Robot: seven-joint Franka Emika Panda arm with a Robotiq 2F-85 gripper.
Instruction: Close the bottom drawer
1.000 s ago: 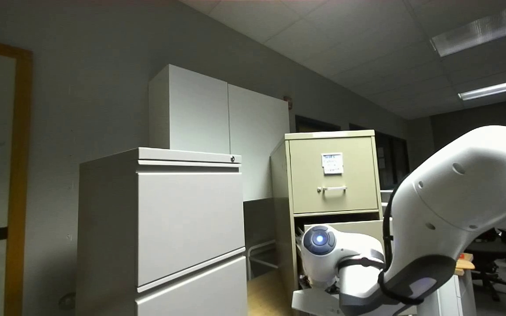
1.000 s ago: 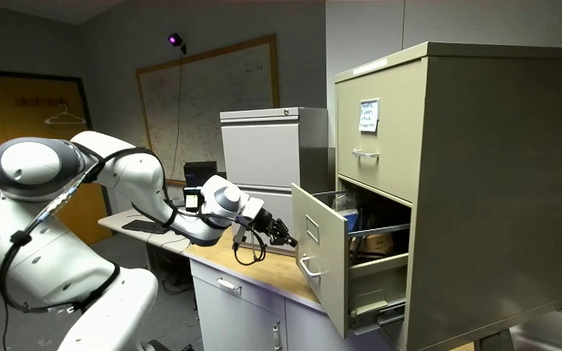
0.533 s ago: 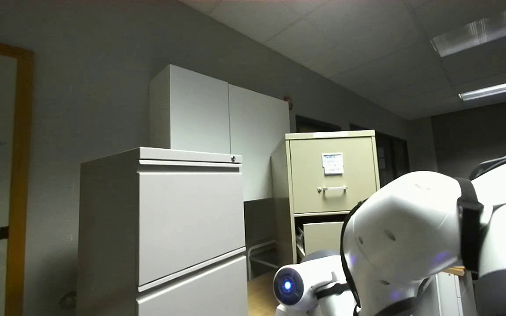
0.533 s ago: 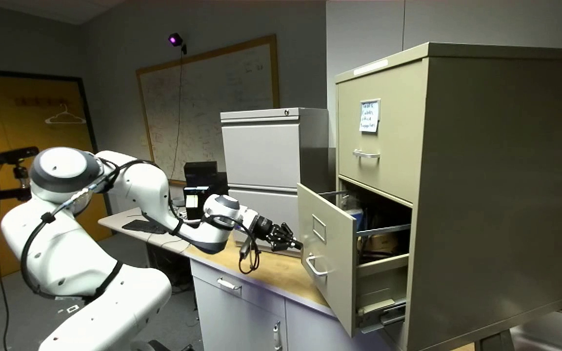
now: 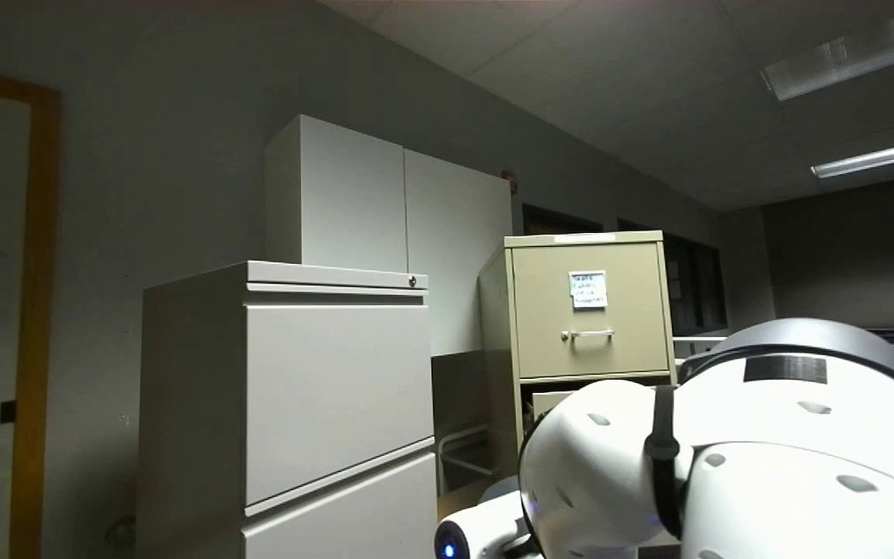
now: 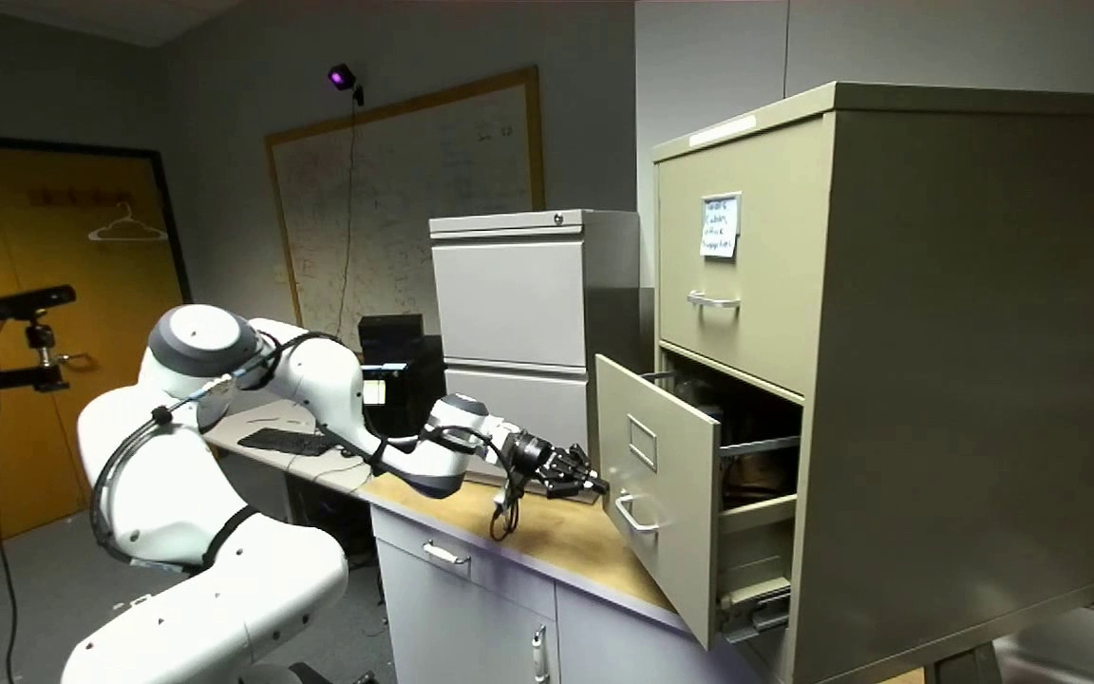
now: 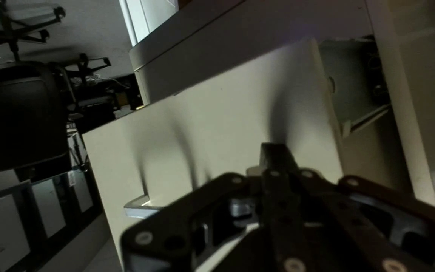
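The bottom drawer [image 6: 670,427] of the beige filing cabinet [image 6: 965,380] is partly pulled out in an exterior view, with items inside. Its silver handle [image 6: 635,514] is low on the front. My gripper [image 6: 596,486] is shut, its tip against the drawer front near the far side edge, beside the handle. In the wrist view the drawer front [image 7: 217,113] fills the middle and the black fingertips [image 7: 276,151] meet its shadow there. The handle [image 7: 136,211] shows at left, partly covered by the finger. In an exterior view the arm hides most of the drawer [image 5: 552,401] and the gripper is hidden.
The cabinet's top drawer [image 6: 746,256] is shut. A grey cabinet [image 6: 509,299] stands behind the gripper in an exterior view. A wooden countertop [image 6: 547,532] lies below the gripper. A desk with a keyboard [image 6: 286,441] is behind the arm.
The arm and gripper have moved toward the beige cabinet, and the bottom drawer has slid further in. It still stands partly out. The gripper tip stays against its front.
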